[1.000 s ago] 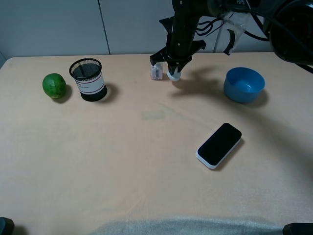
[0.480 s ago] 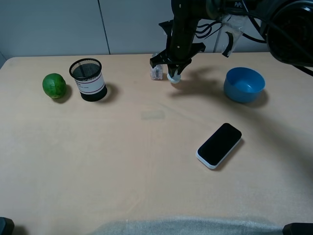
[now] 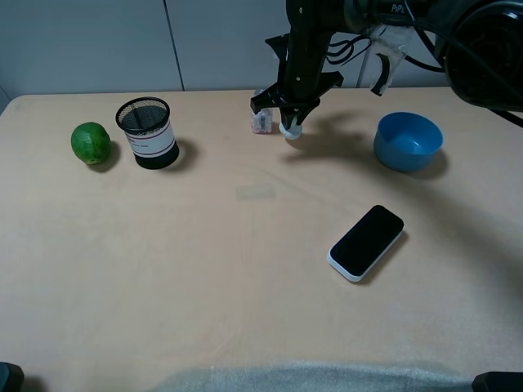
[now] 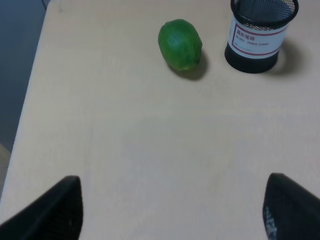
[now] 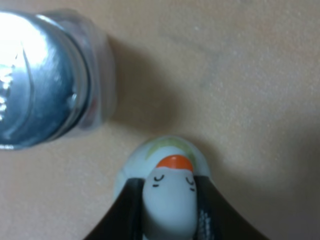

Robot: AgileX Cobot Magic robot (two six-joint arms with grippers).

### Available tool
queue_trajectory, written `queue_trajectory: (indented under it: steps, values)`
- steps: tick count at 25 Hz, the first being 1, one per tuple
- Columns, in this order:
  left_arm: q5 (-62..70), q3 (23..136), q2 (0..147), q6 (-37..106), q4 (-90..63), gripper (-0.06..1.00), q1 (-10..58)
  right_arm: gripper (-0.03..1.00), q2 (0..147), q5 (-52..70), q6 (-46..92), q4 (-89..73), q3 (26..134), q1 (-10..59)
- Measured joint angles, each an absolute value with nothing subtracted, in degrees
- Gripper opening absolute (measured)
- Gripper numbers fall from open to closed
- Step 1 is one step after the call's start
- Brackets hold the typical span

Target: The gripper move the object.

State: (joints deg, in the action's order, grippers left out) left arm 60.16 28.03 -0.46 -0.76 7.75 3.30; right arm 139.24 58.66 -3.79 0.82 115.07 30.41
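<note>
Table, far side. The right gripper points straight down, its fingers closed tight on the head of the one figurine. The figurine's long axis is vertical, head uppermost. It is pale bluish-white with an orange beak, shut eyes and a rounded base, and is just beside one glass shaker.

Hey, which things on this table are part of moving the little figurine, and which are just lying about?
In the job: the right end effector; the figurine it is closed on.

Just lying about: the glass shaker right beside the figurine; the lime; the black mesh cup; the blue bowl; the phone.
</note>
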Motion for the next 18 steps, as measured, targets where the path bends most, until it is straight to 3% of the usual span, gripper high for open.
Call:
queue_trajectory:
  steps: [10,15,18]
  values:
    - [60.16,28.03,-0.46,-0.76,7.75,0.80,3.30,0.17,139.24,59.13,-3.18,0.82,115.07,30.41]
    - [60.16,28.03,-0.46,-0.76,7.75,0.80,3.30,0.27,139.24,60.44,-3.01,0.82,115.07,30.41]
    - [60.16,28.03,-0.46,-0.76,7.75,0.80,3.30,0.38,139.24,60.66,-3.01,0.53,115.07,30.41]
